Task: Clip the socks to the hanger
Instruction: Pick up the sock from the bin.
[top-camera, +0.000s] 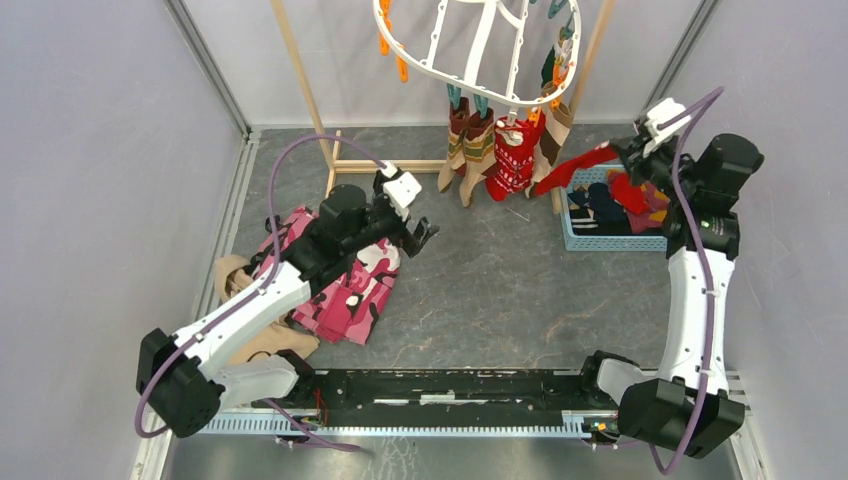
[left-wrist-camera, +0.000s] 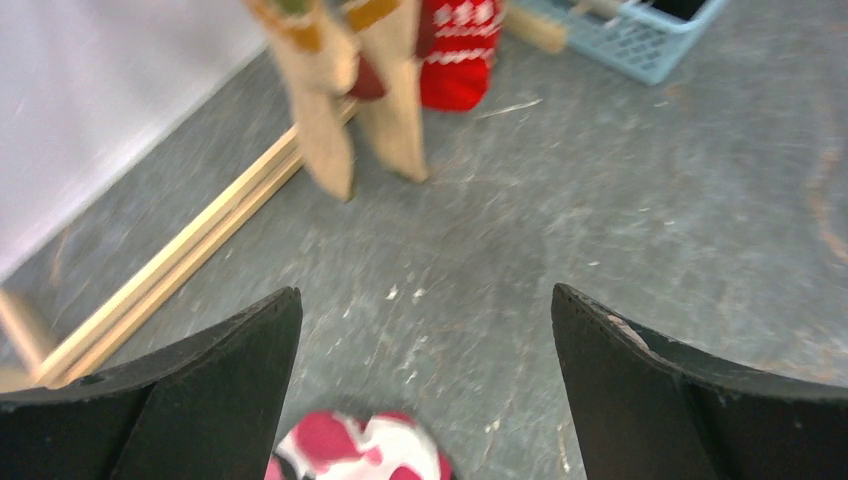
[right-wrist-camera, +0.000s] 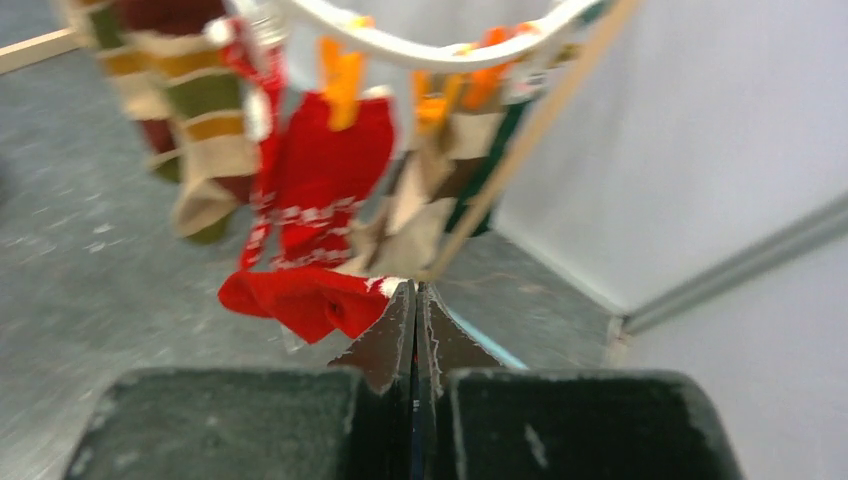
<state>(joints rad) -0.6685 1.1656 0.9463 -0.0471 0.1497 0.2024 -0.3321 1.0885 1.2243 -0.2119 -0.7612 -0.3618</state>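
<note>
The white oval hanger (top-camera: 480, 50) hangs from the rack at the top, with orange and teal clips. Tan-striped socks (top-camera: 468, 150) and a red sock with white pattern (top-camera: 515, 155) dangle from its near rim. My right gripper (top-camera: 630, 155) is just right of them, above the basket, shut on the cuff of a plain red sock (top-camera: 580, 168) that trails to the left. In the right wrist view the gripper (right-wrist-camera: 415, 290) pinches that sock (right-wrist-camera: 300, 300) below the hanger rim (right-wrist-camera: 400, 45). My left gripper (top-camera: 425, 235) hovers open over the floor; in its wrist view the gripper (left-wrist-camera: 425, 300) holds nothing.
A blue basket (top-camera: 610, 215) with more socks sits under the right gripper. A pink camouflage cloth (top-camera: 345, 280) and a tan cloth (top-camera: 235, 280) lie by the left arm. The wooden rack's poles (top-camera: 300, 80) and base bar (left-wrist-camera: 180, 260) stand behind the hanger.
</note>
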